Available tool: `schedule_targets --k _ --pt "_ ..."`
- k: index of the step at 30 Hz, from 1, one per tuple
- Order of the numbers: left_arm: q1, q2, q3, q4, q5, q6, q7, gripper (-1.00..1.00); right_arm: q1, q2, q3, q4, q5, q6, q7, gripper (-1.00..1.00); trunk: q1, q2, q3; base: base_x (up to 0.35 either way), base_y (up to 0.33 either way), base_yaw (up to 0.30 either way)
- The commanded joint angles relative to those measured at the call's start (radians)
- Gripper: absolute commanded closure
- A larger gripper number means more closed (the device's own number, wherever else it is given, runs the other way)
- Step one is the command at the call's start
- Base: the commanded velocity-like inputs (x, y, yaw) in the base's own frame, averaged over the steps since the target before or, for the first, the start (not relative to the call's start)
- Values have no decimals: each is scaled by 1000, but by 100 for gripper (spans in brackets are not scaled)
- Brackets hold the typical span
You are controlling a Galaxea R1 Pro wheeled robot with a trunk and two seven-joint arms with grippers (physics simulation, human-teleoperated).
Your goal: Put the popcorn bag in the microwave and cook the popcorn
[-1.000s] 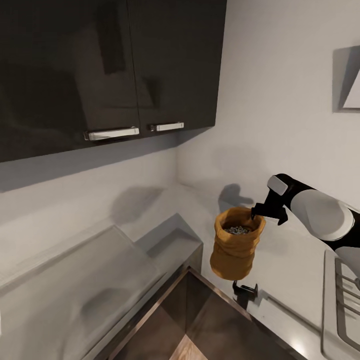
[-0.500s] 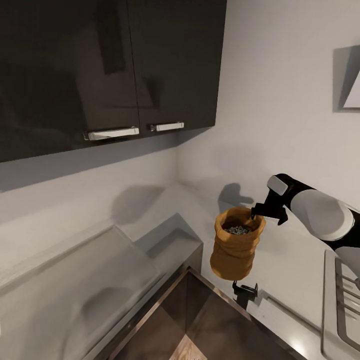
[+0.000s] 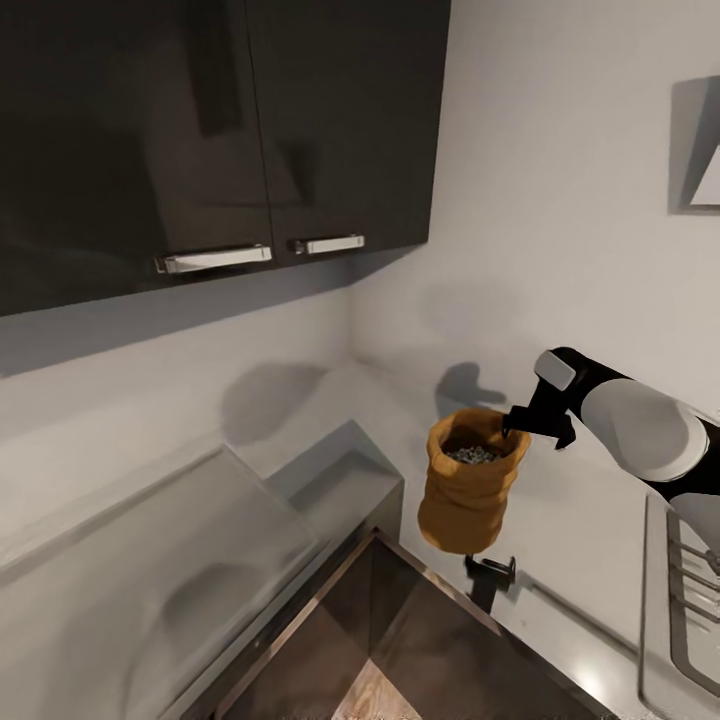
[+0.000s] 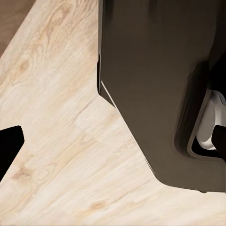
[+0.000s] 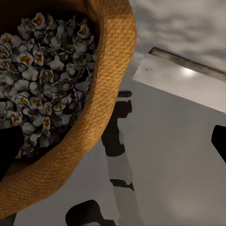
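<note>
The tan-orange popcorn bag (image 3: 468,492) sits upright near the front edge of the pale grey countertop (image 3: 590,520), in the corner. Grey-white popcorn (image 3: 472,455) fills its mouth and shows close up in the right wrist view (image 5: 42,80). My right gripper (image 3: 517,428) is at the bag's rolled rim (image 5: 101,113). It is open (image 5: 113,146), with one finger over the popcorn and the other outside the rim. My left gripper (image 4: 113,141) hangs open over the wood floor (image 4: 61,141). The microwave is out of view.
Dark upper cabinets (image 3: 250,130) with steel handles hang above the corner. A steel gas hob (image 3: 690,610) lies at the right edge, with the white extractor hood (image 3: 700,160) above it. Below the counter's steel edge are dark cabinet fronts (image 3: 420,640) and floor.
The whole head view has shifted slightly, so the camera moved. The bag and my right arm have shifted slightly relative to each other.
</note>
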Motion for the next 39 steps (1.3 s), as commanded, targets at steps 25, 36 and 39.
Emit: schedule_targets --k 25,36,39 --pt "0 0 6 -2 0 1 2 -100 -2 5 -10 0 -79 3 3 -100 1 -2 -42 0 0 -51" --pt "0 0 6 -2 0 1 2 -100 -1 5 -9 0 -82 3 2 -100 1 -2 -57 0 0 91" --pt "0 0 6 -2 0 1 2 -100 -1 5 -9 0 -81 3 1 -100 1 -2 -61 0 0 77"
